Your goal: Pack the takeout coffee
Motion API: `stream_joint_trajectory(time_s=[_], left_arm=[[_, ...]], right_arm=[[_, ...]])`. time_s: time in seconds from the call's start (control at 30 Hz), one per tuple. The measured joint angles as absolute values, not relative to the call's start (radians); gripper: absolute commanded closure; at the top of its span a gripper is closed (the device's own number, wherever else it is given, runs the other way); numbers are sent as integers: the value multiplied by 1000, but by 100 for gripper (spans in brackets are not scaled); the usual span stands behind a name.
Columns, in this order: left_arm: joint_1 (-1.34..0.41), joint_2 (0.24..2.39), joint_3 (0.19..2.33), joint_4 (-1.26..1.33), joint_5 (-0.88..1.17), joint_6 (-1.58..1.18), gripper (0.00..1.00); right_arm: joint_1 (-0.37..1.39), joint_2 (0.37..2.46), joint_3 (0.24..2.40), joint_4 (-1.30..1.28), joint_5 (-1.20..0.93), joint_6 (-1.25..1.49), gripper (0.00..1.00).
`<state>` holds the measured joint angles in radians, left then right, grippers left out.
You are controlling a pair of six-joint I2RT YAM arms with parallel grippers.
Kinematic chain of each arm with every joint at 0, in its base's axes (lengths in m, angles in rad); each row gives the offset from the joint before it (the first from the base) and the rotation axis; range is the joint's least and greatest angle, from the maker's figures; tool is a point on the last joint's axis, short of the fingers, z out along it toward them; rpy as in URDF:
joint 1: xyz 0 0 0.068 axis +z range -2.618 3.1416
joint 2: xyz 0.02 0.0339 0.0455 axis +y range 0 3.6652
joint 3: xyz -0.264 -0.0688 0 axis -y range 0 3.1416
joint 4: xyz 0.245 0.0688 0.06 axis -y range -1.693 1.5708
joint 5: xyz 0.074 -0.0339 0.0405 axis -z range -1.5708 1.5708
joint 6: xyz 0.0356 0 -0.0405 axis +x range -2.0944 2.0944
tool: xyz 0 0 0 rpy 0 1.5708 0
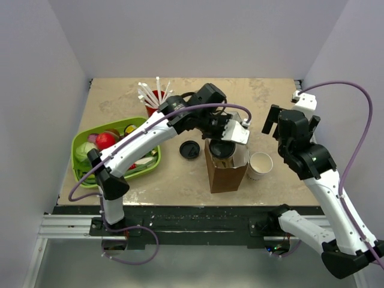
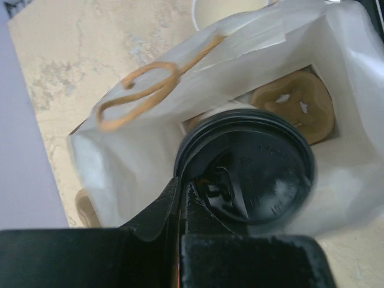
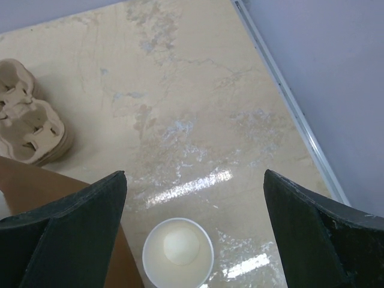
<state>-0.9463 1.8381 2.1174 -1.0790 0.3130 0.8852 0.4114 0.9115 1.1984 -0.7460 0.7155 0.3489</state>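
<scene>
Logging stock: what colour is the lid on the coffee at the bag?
Black lid, clearest in the left wrist view.

Counted on the table:
- 1 lidded takeout coffee (image 2: 258, 174)
- 1 lidless white cup (image 3: 177, 252)
- 1 loose black lid (image 1: 189, 149)
- 1 brown paper bag (image 1: 227, 177)
- 1 green basket (image 1: 74, 153) of produce
- 1 red cup (image 1: 153, 108) of white straws
- pulp cup carriers (image 3: 30, 129), stacked, so no number can be given

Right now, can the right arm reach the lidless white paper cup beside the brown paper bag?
Probably yes: the open right gripper hangs almost above the lidless white cup beside the brown bag, with nothing between them.
</scene>
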Motion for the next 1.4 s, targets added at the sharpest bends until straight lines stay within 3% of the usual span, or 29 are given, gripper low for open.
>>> stream_joint_trajectory(time_s=[0.57, 1.4], left_arm=[[-1006, 1972, 2129, -1186, 379, 1012, 100], [-1136, 1985, 2048, -1239, 371, 1032, 100]], right_arm=[[411, 949, 1155, -750, 715, 340, 2], [411, 955, 1129, -748, 689, 321, 2]])
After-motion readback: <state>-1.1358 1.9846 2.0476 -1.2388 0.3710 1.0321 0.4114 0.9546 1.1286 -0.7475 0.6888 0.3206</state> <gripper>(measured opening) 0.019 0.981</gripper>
